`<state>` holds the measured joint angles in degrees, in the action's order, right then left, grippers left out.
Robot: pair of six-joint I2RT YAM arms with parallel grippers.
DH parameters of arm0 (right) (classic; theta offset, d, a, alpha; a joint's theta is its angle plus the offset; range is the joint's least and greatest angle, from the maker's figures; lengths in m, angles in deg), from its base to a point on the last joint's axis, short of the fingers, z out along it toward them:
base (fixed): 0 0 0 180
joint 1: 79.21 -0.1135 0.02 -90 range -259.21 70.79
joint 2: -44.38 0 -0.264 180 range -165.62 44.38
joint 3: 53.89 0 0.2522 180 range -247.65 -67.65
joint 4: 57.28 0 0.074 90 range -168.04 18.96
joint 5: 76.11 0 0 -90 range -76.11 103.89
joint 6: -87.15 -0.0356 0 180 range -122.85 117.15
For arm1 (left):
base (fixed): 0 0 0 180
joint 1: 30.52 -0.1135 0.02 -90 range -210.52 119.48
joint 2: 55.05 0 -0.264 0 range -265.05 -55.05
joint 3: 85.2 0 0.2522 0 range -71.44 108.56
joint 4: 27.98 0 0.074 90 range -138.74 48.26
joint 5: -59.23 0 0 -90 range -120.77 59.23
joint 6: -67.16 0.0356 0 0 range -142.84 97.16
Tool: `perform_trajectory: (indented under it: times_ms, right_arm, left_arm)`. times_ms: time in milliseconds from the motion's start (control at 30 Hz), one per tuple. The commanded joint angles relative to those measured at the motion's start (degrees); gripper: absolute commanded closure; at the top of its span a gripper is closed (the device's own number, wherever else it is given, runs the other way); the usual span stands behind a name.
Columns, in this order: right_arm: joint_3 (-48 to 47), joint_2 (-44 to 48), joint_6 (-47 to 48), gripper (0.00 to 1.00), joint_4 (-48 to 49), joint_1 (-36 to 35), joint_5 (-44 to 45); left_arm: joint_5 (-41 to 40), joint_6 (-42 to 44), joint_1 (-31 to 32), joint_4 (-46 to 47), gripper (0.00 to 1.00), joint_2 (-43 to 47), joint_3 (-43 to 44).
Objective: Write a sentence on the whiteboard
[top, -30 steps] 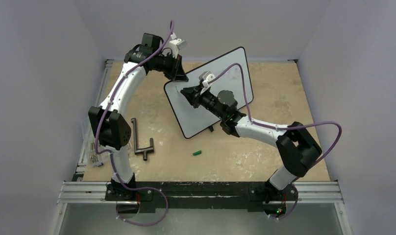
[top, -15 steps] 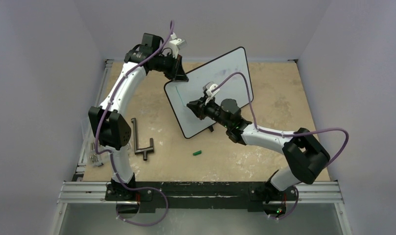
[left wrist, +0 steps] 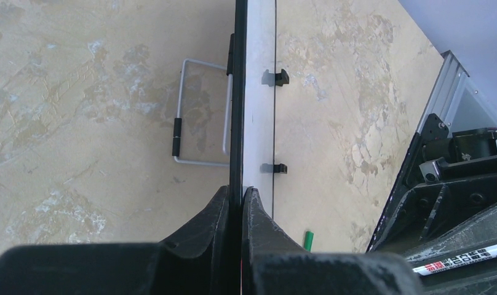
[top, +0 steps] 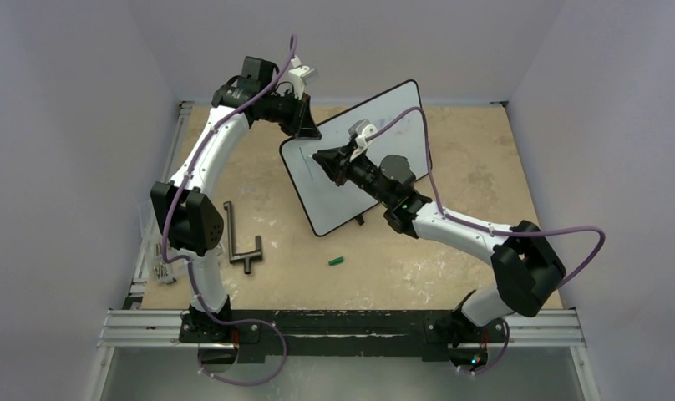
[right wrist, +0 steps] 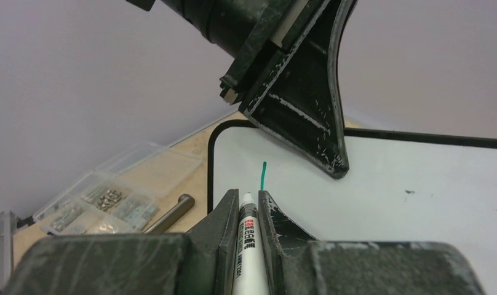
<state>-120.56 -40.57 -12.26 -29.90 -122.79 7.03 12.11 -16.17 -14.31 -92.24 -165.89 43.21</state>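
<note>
A glossy white rectangular whiteboard with a thin black frame (top: 313, 196) stands tilted on the mottled beige worktop (top: 484, 167), in the upper middle of the overhead view. The left jaws are pinched narrow on the board's upper-left corner. The left wrist view looks along the board edge-on (left wrist: 258, 123), with the frame squeezed between the two dark fingers (left wrist: 203, 233). A bent wire stand (left wrist: 200, 132) sits behind the board and small black feet (left wrist: 277, 77) stick out in front.

The right jaws are closed on a white-barrelled marker with red print (right wrist: 246, 246), its tip pointing at the board's face (right wrist: 418, 184). Just above the tip, near the board's left edge, is one short green marker stroke (right wrist: 262, 175), the only writing on the board. Whether the tip touches the surface cannot be told.

On the worktop, below the board, a small green marker cap (top: 336, 261) lies by itself. Further left is a dark metal T-shaped bar (top: 241, 242). At the left edge sits a clear plastic compartment box of small hardware (right wrist: 101, 200).
</note>
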Motion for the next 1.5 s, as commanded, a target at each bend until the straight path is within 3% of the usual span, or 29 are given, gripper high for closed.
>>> perform_trajectory:
  times_ms: [0,533,1467]
  right_arm:
    - [-4.26,-1.73,1.00,1.00,1.11,-0.29,3.40]
    - [-8.09,-6.08,2.25,1.00,-1.63,-0.24,8.67]
    - [-2.89,-7.97,1.32,1.00,-2.01,-0.28,2.75]
  left_arm:
    - [-10.26,6.15,1.98,-7.73,1.00,-2.18,-1.98]
    - [-10.80,6.67,2.49,-7.96,1.00,-1.99,-2.24]
    - [-10.86,6.59,2.51,-8.01,1.00,-2.02,-2.31]
